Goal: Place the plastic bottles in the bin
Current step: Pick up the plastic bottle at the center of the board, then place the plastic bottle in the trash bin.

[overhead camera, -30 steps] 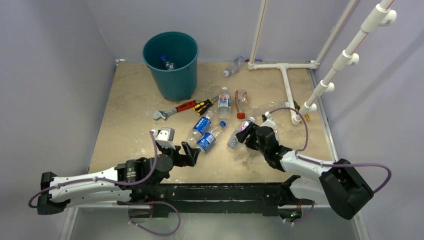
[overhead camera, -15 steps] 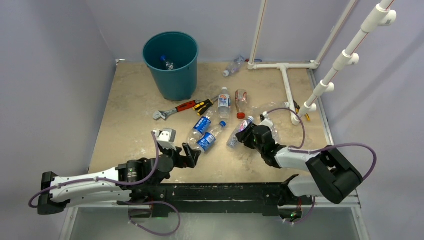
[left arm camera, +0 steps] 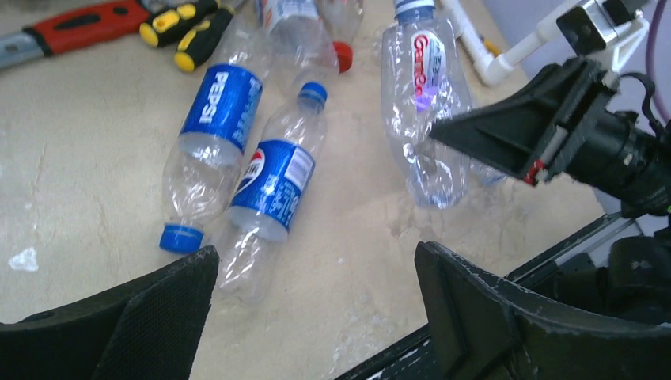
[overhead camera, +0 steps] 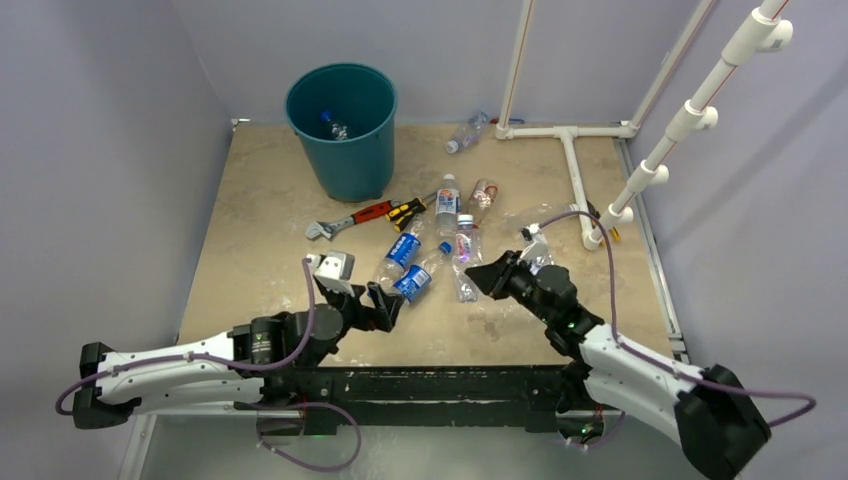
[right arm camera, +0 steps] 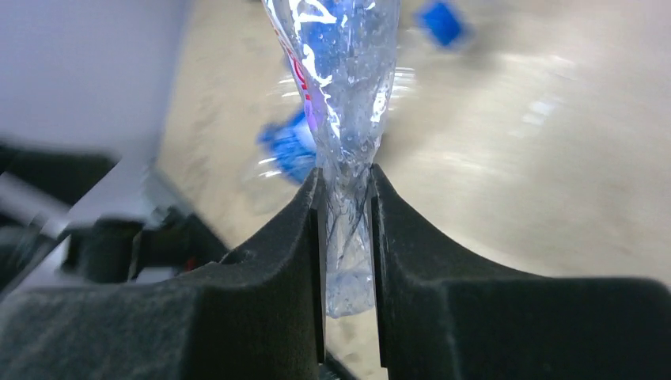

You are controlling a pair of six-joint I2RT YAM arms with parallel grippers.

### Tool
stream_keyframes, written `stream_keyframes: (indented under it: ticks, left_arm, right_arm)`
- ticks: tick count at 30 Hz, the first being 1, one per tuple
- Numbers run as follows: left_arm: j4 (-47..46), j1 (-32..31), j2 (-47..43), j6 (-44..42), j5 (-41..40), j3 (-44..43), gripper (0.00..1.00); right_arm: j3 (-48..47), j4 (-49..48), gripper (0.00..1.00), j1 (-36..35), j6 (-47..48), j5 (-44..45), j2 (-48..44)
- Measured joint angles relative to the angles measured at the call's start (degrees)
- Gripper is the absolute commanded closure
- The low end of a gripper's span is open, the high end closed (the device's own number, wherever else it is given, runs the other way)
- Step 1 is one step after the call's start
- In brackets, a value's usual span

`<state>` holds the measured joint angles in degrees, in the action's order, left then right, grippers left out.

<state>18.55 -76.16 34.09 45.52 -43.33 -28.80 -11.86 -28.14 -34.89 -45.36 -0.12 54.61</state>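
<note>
My right gripper (overhead camera: 482, 277) is shut on the crushed base of a clear plastic bottle (overhead camera: 463, 262) with red lettering. The bottle (right arm camera: 342, 95) is pinched flat between the two pads, and its cap end points toward the back of the table. My left gripper (overhead camera: 385, 300) stands open just short of two blue-labelled Pepsi bottles (overhead camera: 403, 250) (overhead camera: 420, 277); in the left wrist view my left gripper (left arm camera: 315, 261) holds nothing, with those bottles (left arm camera: 214, 127) (left arm camera: 273, 186) ahead. The teal bin (overhead camera: 350, 165) stands at the back left with one bottle (overhead camera: 335, 126) inside.
A red-handled wrench (overhead camera: 350, 220) and a yellow-black screwdriver (overhead camera: 405, 212) lie in front of the bin. More bottles lie at mid-table (overhead camera: 447, 200), (overhead camera: 482, 194), at the right (overhead camera: 535, 215) and at the back (overhead camera: 467, 132). A white pipe frame (overhead camera: 575, 170) stands at the right rear.
The right gripper has closed on the red-lettered bottle's base, and the bottle has swung so its cap points away. The right arm has risen and turned. The left gripper has barely moved.
</note>
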Motion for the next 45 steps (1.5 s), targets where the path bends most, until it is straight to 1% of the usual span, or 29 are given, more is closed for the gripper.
stream_keyframes:
  ticks: [2, 4, 6, 10, 13, 15, 21, 24, 29, 33, 35, 39, 41, 43, 45]
  left_arm:
    - [-2.34, 0.0, 0.17, -3.28, -0.37, -1.64, 0.03]
    - [-6.58, 0.02, 0.07, -6.47, -0.22, -2.82, 0.01]
    - [-13.66, 0.02, -0.72, -10.82, 1.66, -2.93, 0.01]
    - [-26.1, 0.02, -2.03, -17.49, 8.0, -2.89, 0.01]
    - [-30.1, 0.04, -0.39, -20.06, 11.72, -4.35, 0.01]
    - [-31.39, 0.46, 2.14, -21.09, 15.26, -5.88, 0.03]
    - [-33.42, 5.11, 7.48, -20.52, 26.97, -8.0, 0.19]
    - [-33.83, 6.51, 8.7, -19.93, 30.01, -8.66, 0.28]
    - [-34.45, 6.67, 9.11, -19.54, 32.68, -9.9, 0.42]
    - [-35.19, 6.67, 9.55, -19.54, 34.18, -10.29, 0.44]
    - [-35.6, 6.69, 10.25, -19.5, 34.73, -10.36, 0.48]
    - [-35.67, 6.69, 11.91, -19.02, 35.74, -10.36, 0.59]
    - [-35.67, 6.78, 12.31, -18.91, 35.76, -10.36, 0.67]
    - [-35.76, 6.78, 12.35, -18.64, 35.8, -10.36, 0.76]
    - [-36.13, 6.78, 12.39, -18.51, 36.15, -10.36, 0.89]
  right_arm:
    - [0.09, -0.15, 1.0, -2.38, 3.3, -4.87, -6.62]
    - [-0.13, 0.09, 1.0, -6.19, 5.79, -8.35, -11.82]
    - [-0.42, 0.0, 1.0, -9.88, 7.74, -12.28, -16.15]
    - [-0.2, -1.75, 1.0, -12.5, 9.68, -19.45, -21.22]
    - [0.7, -3.98, 1.0, -13.2, 10.86, -23.69, -23.76]
    - [1.03, -5.01, 1.0, -13.51, 11.56, -25.4, -24.48]
    - [2.05, -7.61, 1.0, -13.86, 12.7, -26.69, -25.18]
    - [2.05, -8.41, 1.0, -13.86, 13.09, -26.71, -25.14]
    - [2.05, -9.55, 1.0, -13.88, 13.51, -26.91, -25.14]
    - [2.05, -9.99, 1.0, -13.97, 13.51, -27.47, -24.92]
    - [2.05, -10.14, 1.0, -14.01, 13.53, -27.82, -24.87]
    - [2.05, -10.08, 1.0, -14.29, 13.55, -28.0, -25.09]
    - [2.05, -10.01, 1.0, -14.34, 13.62, -28.02, -25.46]
    - [2.05, -9.73, 1.0, -14.34, 13.77, -28.02, -25.92]
    - [2.05, -9.27, 1.0, -14.51, 13.94, -28.0, -26.64]
